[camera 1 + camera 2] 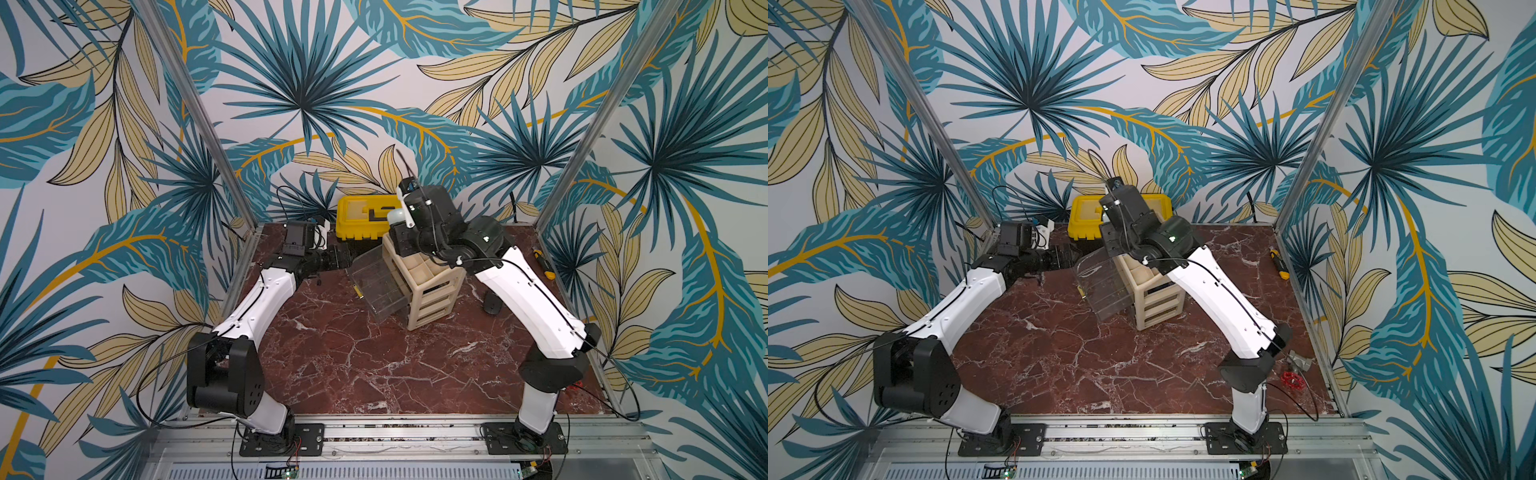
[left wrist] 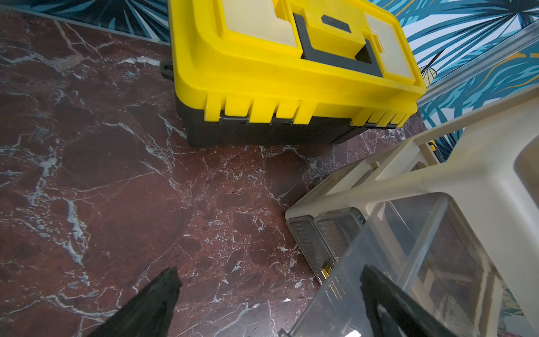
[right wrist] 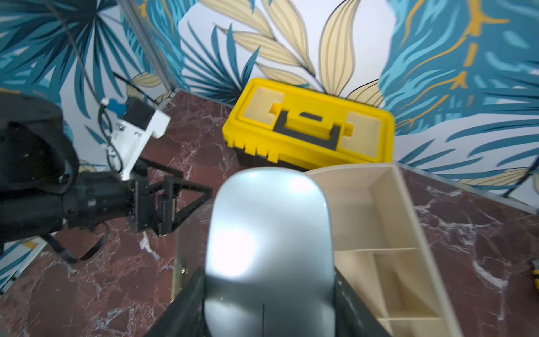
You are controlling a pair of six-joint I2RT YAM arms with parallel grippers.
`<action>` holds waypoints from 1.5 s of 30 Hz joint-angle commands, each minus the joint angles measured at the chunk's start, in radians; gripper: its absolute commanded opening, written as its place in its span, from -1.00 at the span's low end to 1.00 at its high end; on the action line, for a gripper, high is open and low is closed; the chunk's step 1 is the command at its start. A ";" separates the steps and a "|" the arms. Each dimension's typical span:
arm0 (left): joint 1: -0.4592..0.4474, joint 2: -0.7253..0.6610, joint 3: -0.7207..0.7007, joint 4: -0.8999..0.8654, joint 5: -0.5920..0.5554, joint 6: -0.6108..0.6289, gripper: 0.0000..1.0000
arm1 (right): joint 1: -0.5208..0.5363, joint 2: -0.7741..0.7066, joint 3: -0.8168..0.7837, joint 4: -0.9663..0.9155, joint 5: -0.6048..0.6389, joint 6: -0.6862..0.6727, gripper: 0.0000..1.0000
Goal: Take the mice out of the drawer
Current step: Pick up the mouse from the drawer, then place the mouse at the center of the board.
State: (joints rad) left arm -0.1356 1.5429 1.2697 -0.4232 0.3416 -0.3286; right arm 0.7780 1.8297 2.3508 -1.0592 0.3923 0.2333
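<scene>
Left hand low, jaws wide; right hand raised, jaws clamped.

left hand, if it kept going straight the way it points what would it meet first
Probably the pulled-out clear drawer: one finger of the left hand overlaps its wall. Beyond lies the yellow toolbox. Depth is unclear.

This is a robotics lab test cell. Bare aluminium frame posts hold flat wall panels printed with teal and yellow tropical leaves, and these box in a red marble-patterned tabletop. Two white-and-black robot arms, left and right, are bolted through black base plates onto a slotted aluminium rail. A small green circuit board sits exposed at the front edge.
</scene>
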 commanded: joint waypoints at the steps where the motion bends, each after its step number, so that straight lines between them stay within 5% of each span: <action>1: 0.007 -0.017 0.004 -0.018 0.013 0.016 0.99 | -0.137 -0.108 -0.145 0.010 0.043 0.009 -0.18; 9: 0.008 -0.019 0.002 -0.026 0.015 0.026 1.00 | -0.549 -0.370 -0.583 0.109 -0.085 0.049 -0.16; 17: 0.007 -0.017 0.004 -0.025 0.023 0.025 1.00 | -0.799 -0.336 -0.884 0.237 -0.264 0.090 -0.16; 37: 0.007 -0.027 0.005 -0.038 0.023 0.032 1.00 | -0.952 -0.017 -1.053 0.361 -0.225 0.054 -0.12; 45: 0.007 -0.024 0.009 -0.042 0.024 0.031 0.99 | -0.981 0.021 -1.064 0.358 -0.251 0.022 0.11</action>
State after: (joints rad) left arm -0.1337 1.5402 1.2697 -0.4339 0.3492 -0.3214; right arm -0.1890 1.8294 1.3052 -0.7036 0.1471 0.2768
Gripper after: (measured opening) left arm 0.997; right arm 0.583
